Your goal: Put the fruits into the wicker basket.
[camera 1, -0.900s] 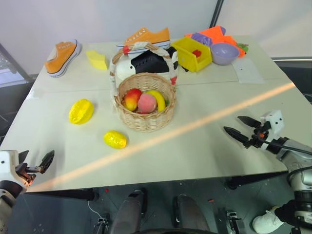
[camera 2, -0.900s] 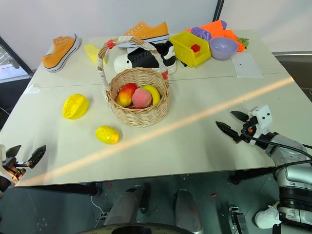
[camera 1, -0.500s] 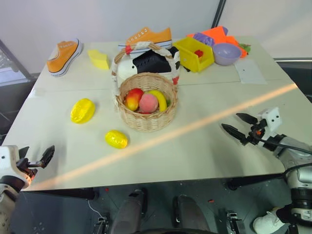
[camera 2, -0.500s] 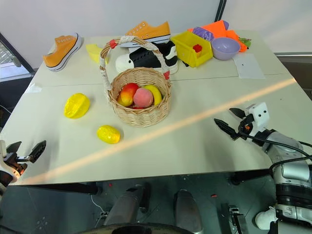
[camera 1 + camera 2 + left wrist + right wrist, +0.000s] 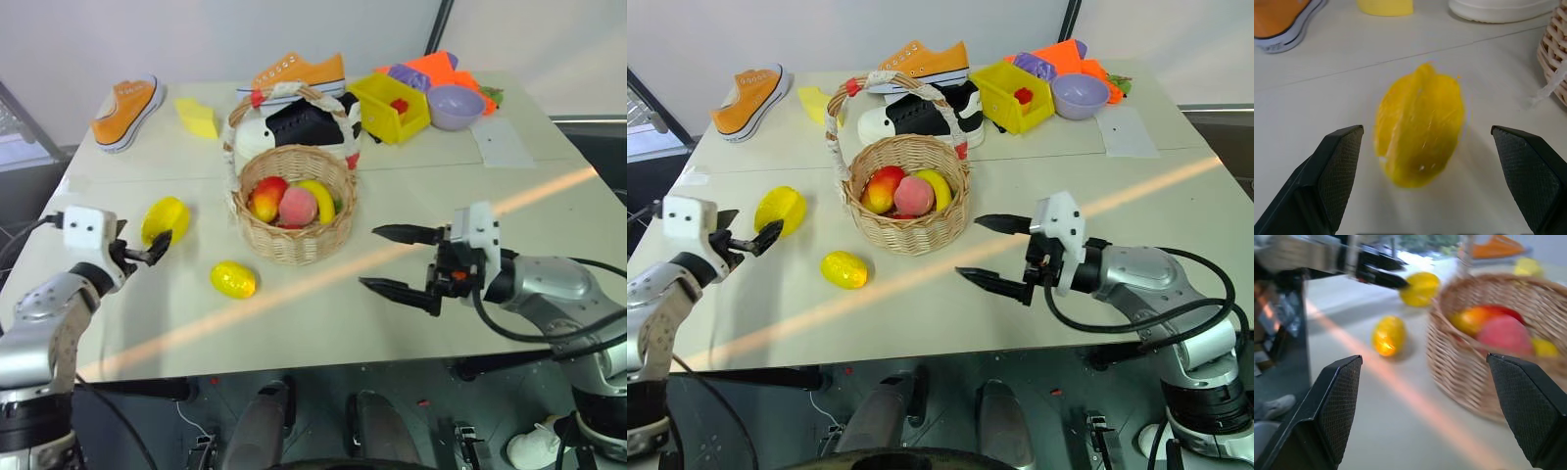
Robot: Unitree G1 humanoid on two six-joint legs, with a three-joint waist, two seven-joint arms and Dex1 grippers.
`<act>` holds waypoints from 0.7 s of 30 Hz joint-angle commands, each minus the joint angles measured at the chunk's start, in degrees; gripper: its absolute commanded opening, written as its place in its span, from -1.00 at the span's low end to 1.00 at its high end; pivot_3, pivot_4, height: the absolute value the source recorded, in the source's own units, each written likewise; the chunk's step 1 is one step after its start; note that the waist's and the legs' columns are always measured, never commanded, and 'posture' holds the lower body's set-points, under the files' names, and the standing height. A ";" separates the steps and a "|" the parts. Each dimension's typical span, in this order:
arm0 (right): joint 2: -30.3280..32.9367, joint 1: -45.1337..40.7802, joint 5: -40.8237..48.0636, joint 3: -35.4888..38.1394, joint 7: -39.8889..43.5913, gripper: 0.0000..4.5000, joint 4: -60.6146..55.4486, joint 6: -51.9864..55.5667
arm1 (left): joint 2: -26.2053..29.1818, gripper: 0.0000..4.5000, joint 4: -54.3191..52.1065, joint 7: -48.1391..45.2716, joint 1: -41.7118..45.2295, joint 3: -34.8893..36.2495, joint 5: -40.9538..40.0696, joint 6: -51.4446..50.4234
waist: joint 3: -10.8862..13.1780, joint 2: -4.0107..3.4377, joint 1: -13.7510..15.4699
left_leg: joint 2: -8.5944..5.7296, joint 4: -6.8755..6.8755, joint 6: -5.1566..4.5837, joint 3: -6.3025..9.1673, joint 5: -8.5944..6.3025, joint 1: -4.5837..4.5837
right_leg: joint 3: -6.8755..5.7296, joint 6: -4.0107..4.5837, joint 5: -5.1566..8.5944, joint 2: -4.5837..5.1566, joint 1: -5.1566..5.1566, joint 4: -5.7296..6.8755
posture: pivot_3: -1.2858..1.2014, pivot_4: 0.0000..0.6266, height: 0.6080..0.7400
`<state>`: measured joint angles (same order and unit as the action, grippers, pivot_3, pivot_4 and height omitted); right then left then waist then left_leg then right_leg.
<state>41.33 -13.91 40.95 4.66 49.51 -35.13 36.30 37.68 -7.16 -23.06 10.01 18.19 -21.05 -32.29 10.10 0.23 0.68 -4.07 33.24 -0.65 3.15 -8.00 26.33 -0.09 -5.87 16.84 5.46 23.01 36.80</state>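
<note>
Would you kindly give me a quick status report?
Left gripper open, lined up on starfruit. Right gripper open, empty. Lemon on table, outside basket. Nothing blocking.

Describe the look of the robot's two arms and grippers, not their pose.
Both arms are silver-grey metal with rounded segments and black cables looping along them. Each wrist carries a white boxy block with small dark dots. The left gripper and right gripper each have two long black tapered fingers; the wrist views show cross-hatched pads on their inner faces. A spot of orange-red shows at the right wrist.
</note>
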 commanded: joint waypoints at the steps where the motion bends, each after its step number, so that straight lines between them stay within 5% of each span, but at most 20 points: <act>1: -1.45 -1.90 1.89 -1.02 -2.45 0.90 -3.27 0.72 | 1.83 1.00 3.75 0.03 4.33 -3.81 4.61 0.88 | -0.02 0.03 0.04 | 0.00 0.00 0.00 0.00 0.00 0.00 | 0.00 -0.01 0.00 0.00 0.04 0.01 | 0.03 -0.52 1.00; 10: -2.20 0.47 -0.41 -2.84 -2.94 0.90 -2.88 -2.02 | 1.47 1.00 15.82 -2.03 12.05 -10.05 11.34 5.94 | -0.03 0.07 0.05 | -0.03 0.01 0.00 0.00 0.02 0.09 | 0.00 -0.21 -0.11 0.00 0.10 0.16 | 0.03 -0.52 1.00; 16: -1.92 1.91 -1.31 -2.81 -3.21 1.00 -3.46 -3.43 | 0.60 0.08 15.97 -2.45 12.78 -9.41 11.13 6.83 | -0.04 0.08 0.04 | -0.03 0.06 0.00 0.00 0.03 0.09 | 0.00 -0.22 -0.12 0.00 0.07 0.24 | 0.03 -0.52 1.00; 21: -1.21 2.44 -1.83 -2.02 -3.02 1.00 -3.92 -4.28 | 1.91 0.06 11.98 -1.82 10.74 -5.56 10.06 7.09 | -0.03 0.10 -0.14 | -0.03 0.13 -0.10 0.00 0.08 0.09 | 0.00 -0.23 -0.13 -0.01 0.00 0.29 | 0.03 -0.52 1.00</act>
<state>39.51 -11.36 39.08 1.04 46.42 -36.80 33.34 38.09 8.10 -25.35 20.67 9.01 -10.61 -26.04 10.07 0.33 0.54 -4.10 33.38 -0.75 3.15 -7.91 26.42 -0.08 -6.10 16.71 5.46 23.01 37.10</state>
